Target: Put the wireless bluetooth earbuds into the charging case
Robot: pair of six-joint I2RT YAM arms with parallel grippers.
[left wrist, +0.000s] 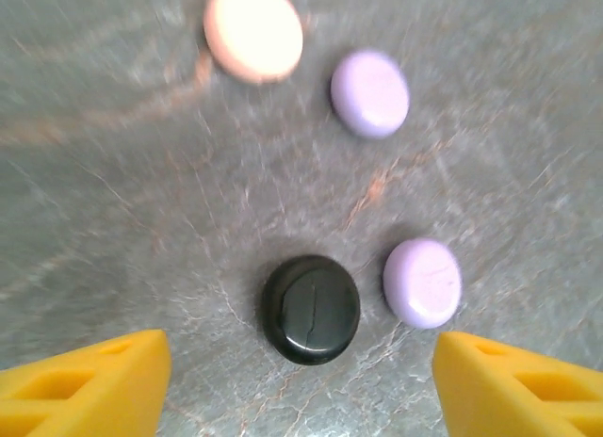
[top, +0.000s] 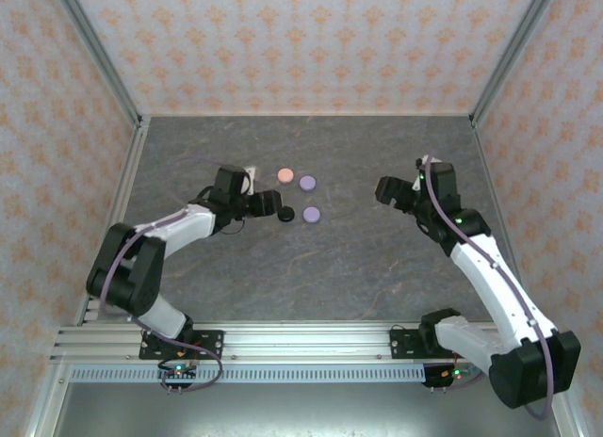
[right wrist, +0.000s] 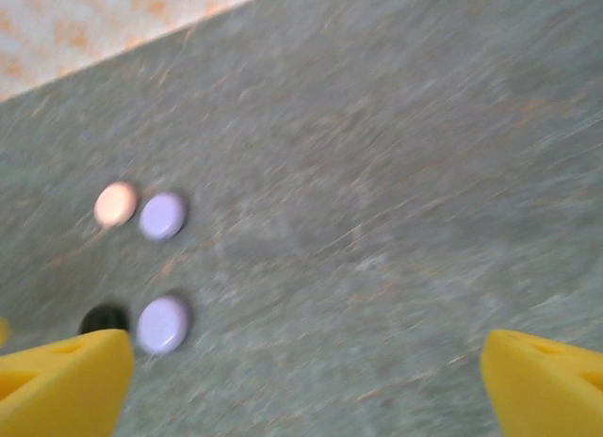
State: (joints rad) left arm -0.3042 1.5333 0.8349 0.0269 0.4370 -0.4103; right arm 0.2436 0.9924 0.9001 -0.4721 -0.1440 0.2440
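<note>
Cases: four small round disc-shaped charging cases with smooth domed tops, all lying flat with lids down.
Colours: a pink case (top: pixel 285 176), a far lilac case (top: pixel 307 183), a black case (top: pixel 285 214) and a near lilac case (top: pixel 311 214).
Black case, close up: from the left wrist the black case (left wrist: pixel 310 308) is glossy, with a thin pale line across its top.
Lilac cases, close up: the near lilac case (left wrist: pixel 422 282) lies just beside the black one without touching it. The far lilac case (left wrist: pixel 369 93) lies just beside the pink case (left wrist: pixel 253 32).
Layout: a loose two-by-two square, with pink and lilac in the row toward the far edge and black and lilac in the row toward the near edge.
Place: in the far half of the grey marbled worktop (top: pixel 377 277), a little left of its middle and well apart from every edge.
Contents: every case is closed, so what is inside is hidden.
Left end effector (top: pixel 268 208): released. Its yellow fingers (left wrist: pixel 94 385) stand wide apart, with the black case just ahead between them and bare worktop showing on both sides.
Right end effector (top: pixel 388 190): released and spread wide, grasping nothing, over bare worktop toward the right edge, well apart from the cases.
Right wrist view: blurred, with the four discs small at its left.
</note>
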